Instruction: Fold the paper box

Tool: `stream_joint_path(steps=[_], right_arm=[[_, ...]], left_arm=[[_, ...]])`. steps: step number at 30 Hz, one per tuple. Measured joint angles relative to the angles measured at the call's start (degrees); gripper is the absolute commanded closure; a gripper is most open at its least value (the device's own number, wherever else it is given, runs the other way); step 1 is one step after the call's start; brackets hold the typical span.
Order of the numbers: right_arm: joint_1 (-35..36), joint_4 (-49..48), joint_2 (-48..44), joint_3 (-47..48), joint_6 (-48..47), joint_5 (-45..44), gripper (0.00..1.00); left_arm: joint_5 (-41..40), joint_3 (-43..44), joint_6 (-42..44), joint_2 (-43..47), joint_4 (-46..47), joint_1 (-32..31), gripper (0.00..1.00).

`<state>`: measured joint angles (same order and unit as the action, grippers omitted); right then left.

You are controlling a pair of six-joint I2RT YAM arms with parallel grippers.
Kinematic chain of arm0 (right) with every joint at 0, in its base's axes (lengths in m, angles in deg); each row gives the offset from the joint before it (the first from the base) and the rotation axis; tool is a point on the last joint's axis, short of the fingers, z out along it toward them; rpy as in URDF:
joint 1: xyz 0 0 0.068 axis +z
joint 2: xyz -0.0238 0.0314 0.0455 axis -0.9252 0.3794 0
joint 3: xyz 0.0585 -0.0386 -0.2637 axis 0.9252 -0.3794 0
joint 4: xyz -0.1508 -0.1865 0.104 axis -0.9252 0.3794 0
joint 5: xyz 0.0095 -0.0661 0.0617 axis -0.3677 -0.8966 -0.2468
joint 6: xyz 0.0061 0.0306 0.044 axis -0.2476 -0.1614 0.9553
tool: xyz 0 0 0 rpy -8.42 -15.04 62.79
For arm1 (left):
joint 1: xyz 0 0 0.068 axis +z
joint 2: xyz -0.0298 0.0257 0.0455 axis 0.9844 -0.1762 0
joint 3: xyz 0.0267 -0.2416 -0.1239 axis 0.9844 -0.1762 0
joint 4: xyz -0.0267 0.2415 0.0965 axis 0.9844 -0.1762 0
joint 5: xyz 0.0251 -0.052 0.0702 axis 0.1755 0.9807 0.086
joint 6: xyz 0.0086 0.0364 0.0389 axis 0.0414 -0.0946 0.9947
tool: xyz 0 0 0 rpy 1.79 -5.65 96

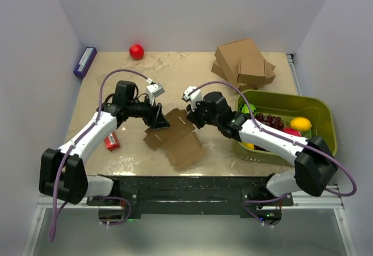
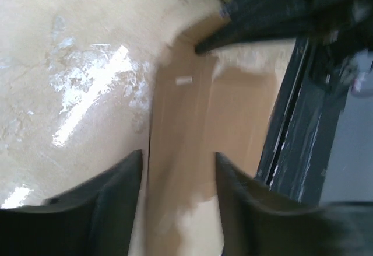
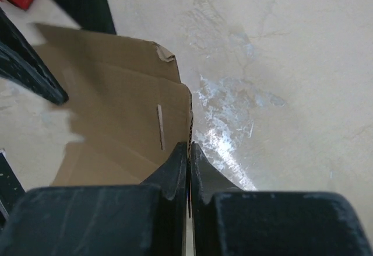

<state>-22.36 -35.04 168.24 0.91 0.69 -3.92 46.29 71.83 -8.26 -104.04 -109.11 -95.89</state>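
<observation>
Right wrist: right tool (image 3: 188, 149) clenched on paper box (image 3: 116, 98) edge; left tool (image 2: 178, 157) released over it.

**Middle crowded, far edge passable**

Both arms meet over the middle of the worktop (image 1: 186, 78), so I see no way through there. The left gripper (image 1: 159, 121), fingers spread, and the right gripper (image 1: 193, 118), pinched on cardboard, face each other across the paper box (image 1: 180, 142). A stack of cardboard boxes (image 1: 245, 62) blocks the far right corner, and a green bin (image 1: 319, 111) of fruit takes the right edge. A red ball (image 1: 136, 51) sits at the far edge and a purple box (image 1: 85, 61) in the far left corner. A small red packet (image 1: 111, 142) lies beside the left forearm. I read bare surface along the far edge between ball and stack.
</observation>
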Motion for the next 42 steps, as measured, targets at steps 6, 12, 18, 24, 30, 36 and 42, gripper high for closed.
stream_joint_path(steps=[6,12,18,24,30,36,42], right_arm=[[-0.68,-2.82,-5.55,-7.34,3.08,-0.2,1.0],[-5.18,-6.56,-15.06,-12.31,7.37,0.66,1.0],[-9.86,-8.37,-20.22,-13.03,10.4,3.43,1.0],[-11.82,-9.33,-22.03,-13.7,12.31,8.15,1.0],[-12.04,-9.46,-23.78,-13.81,13.4,12.15,1.0],[-12.17,-9.46,-26.03,-13.81,14.14,14.69,1.0],[-12.37,-9.35,-26.21,-13.81,14.23,16.09,1.0]], left_arm=[[-10.23,-5.33,-6.82,12.55,9.05,3.8,0.0],[-12.92,-9.14,-10.38,18.69,14.95,7.02,0.0],[-9.35,-11.23,-10.78,15.37,14.45,7.04,0.0],[-10.05,-11.23,-10.73,14.12,14.23,7.04,0.0],[-10.95,-11.23,-10.78,12.83,14.27,7.04,0.05],[-11.08,-11.23,-11.3,13.57,14.84,7.41,0.19],[-9.9,-11.23,-11.74,13.92,15.76,7.74,0.4]])
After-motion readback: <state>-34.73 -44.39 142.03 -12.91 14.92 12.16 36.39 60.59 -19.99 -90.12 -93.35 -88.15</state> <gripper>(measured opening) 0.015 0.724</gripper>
